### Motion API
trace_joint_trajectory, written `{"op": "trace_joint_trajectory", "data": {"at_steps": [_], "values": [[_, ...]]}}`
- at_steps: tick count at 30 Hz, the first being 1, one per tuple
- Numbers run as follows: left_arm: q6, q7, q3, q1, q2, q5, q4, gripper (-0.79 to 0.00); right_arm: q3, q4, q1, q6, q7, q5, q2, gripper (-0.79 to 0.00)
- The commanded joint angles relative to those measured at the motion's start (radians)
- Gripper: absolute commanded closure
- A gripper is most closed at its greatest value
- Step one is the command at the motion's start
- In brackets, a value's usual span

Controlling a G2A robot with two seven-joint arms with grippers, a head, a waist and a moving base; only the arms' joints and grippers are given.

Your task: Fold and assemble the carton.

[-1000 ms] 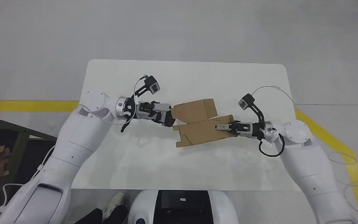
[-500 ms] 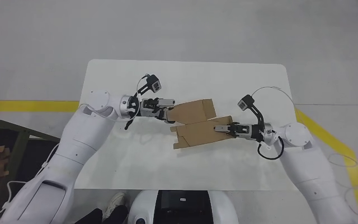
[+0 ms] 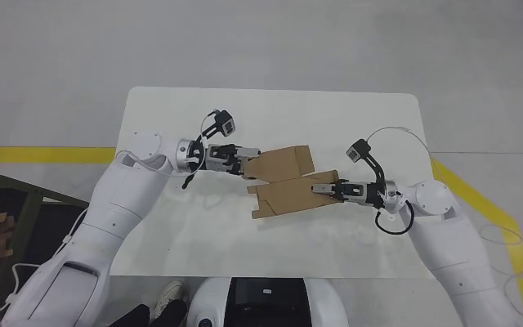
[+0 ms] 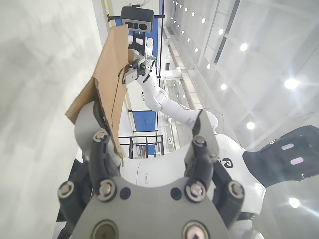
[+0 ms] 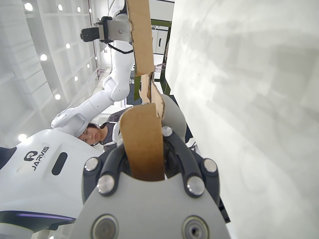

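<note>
The carton (image 3: pixel 286 180) is held just above the middle of the white desk (image 3: pixel 270 110). My right gripper (image 3: pixel 320 188) pinches a flap at one end of the carton. My left gripper (image 3: pixel 248 159) stands spread at the carton's other end, one finger against the cardboard edge. Around the desk is grey floor with a yellow line (image 3: pixel 49 154).

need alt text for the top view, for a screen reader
A flattened brown cardboard carton spans between two robot grippers over a white rounded-corner table. The left gripper is at the carton's left end and the right gripper clamps its right side. A yellow floor line runs past the table.
</note>
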Motion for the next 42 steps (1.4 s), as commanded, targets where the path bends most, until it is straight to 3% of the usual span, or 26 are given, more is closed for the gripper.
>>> {"op": "trace_joint_trajectory", "data": {"at_steps": [1, 6, 14, 18, 21, 24, 28, 29, 30, 42], "values": [[0.005, 0.001, 0.001, -0.001, -0.001, 0.009, 0.004, -0.376, 0.001, -0.002, -0.001, 0.000, 0.000, -0.002, 0.001, 0.000], [0.020, -0.001, 0.006, -0.003, -0.002, 0.038, 0.012, -0.308, 0.003, -0.007, -0.003, 0.001, -0.002, -0.009, 0.002, 0.000], [0.045, -0.003, 0.014, -0.009, -0.004, 0.088, 0.023, -0.342, 0.008, -0.016, -0.007, 0.005, -0.008, -0.023, 0.006, 0.000], [0.049, -0.003, 0.015, -0.011, -0.005, 0.111, 0.023, -0.222, 0.013, -0.020, -0.009, 0.007, -0.010, -0.029, 0.008, 0.000], [0.051, -0.005, 0.018, -0.011, -0.005, 0.126, 0.022, -0.062, 0.015, -0.024, -0.011, 0.008, -0.011, -0.031, 0.009, 0.000], [0.054, -0.008, 0.020, -0.012, -0.006, 0.138, 0.022, -0.003, 0.016, -0.026, -0.012, 0.012, -0.015, -0.032, 0.010, 0.000], [0.056, -0.009, 0.021, -0.013, -0.007, 0.144, 0.024, 0.000, 0.018, -0.028, -0.014, 0.013, -0.018, -0.035, 0.011, 0.000], [0.057, -0.009, 0.021, -0.013, -0.008, 0.145, 0.025, 0.000, 0.018, -0.029, -0.014, 0.014, -0.019, -0.035, 0.012, -0.345], [0.057, -0.010, 0.020, -0.013, -0.008, 0.143, 0.025, 0.000, 0.018, -0.030, -0.014, 0.015, -0.019, -0.038, 0.012, -0.785], [0.030, -0.030, -0.005, -0.003, -0.006, 0.129, -0.013, 0.000, 0.111, 0.026, -0.037, 0.000, -0.104, -0.089, 0.032, -0.785]]}}
